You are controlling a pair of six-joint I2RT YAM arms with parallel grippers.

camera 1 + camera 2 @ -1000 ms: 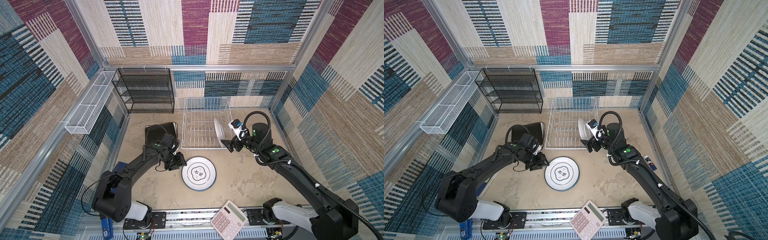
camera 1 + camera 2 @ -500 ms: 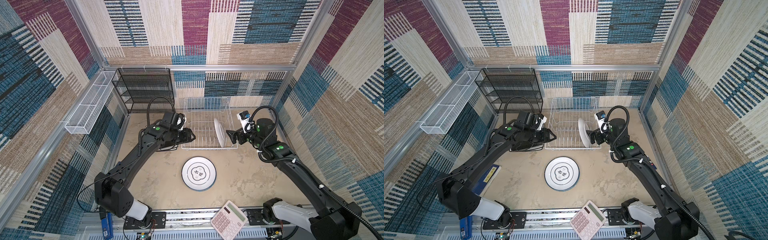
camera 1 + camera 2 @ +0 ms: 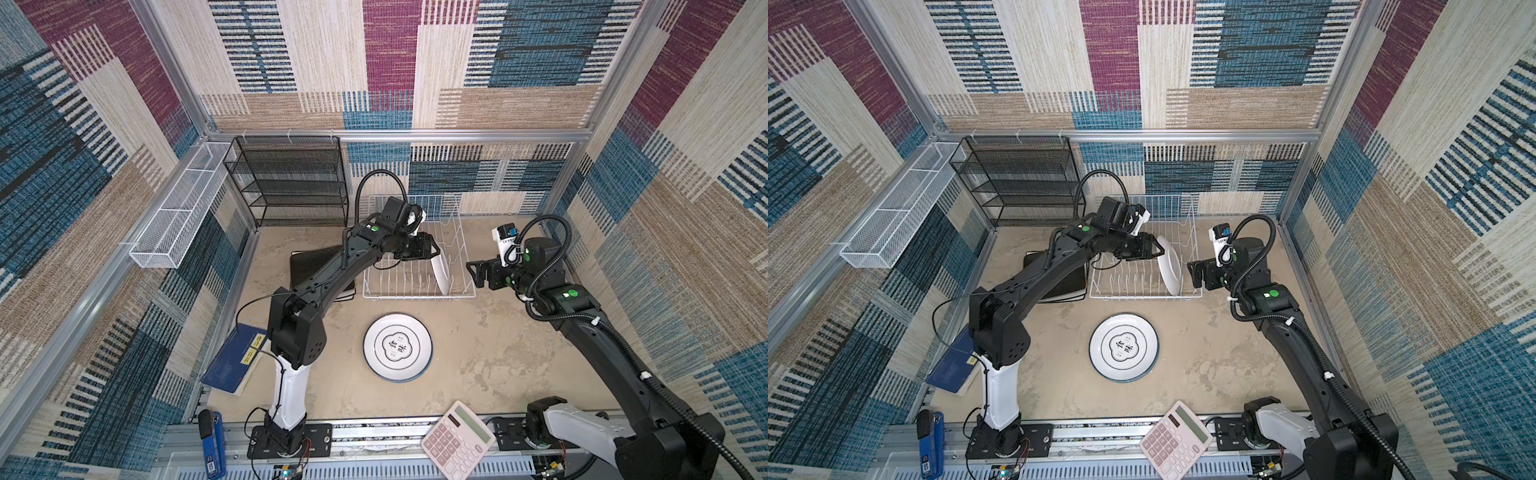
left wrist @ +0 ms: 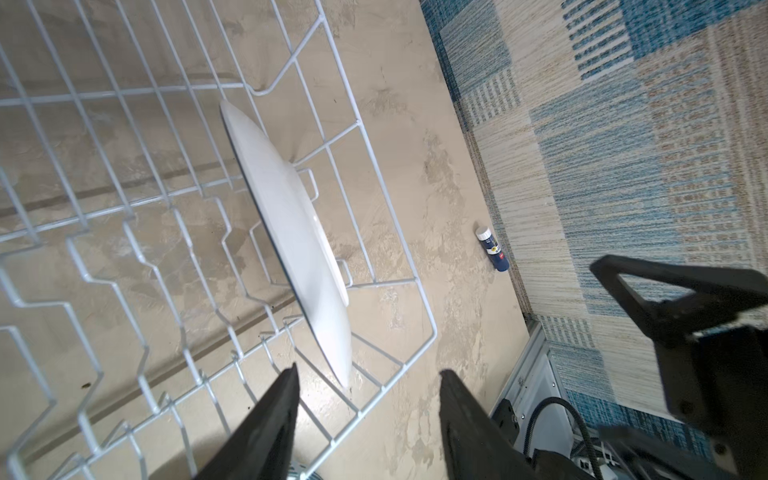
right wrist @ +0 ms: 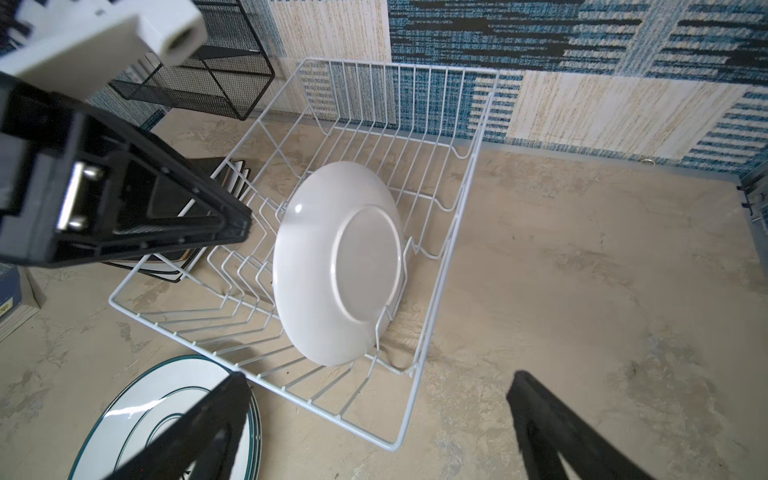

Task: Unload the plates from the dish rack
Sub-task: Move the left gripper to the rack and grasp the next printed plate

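The white wire dish rack [image 3: 415,296] [image 3: 1142,297] stands at the back middle. A single white round plate [image 3: 441,272] [image 3: 1170,268] [image 4: 291,232] [image 5: 336,266] stands on edge at its right end. My left gripper [image 3: 434,251] [image 3: 1158,249] [image 4: 368,374] hangs open over the rack, with the plate's upper rim just at its fingertips, untouched. My right gripper [image 3: 473,274] [image 3: 1196,274] [image 5: 378,376] is open outside the rack's right side. Another round plate [image 3: 397,347] [image 3: 1124,347] [image 5: 166,415], dark-rimmed with a printed centre, lies flat in front. Stacked black notebooks [image 3: 307,270] [image 3: 1059,286] lie left of the rack, partly behind my left arm.
A black mesh shelf [image 3: 291,183] stands at the back left, and a long white mesh basket [image 3: 178,216] hangs on the left wall. A blue book [image 3: 235,361] lies front left, a calculator [image 3: 457,438] on the front rail. A small blue bottle [image 4: 492,249] lies by the right wall.
My left gripper rose from beside the flat plate and swung right across the rack to the standing plate. My right gripper drew back a little to the right, away from that plate.
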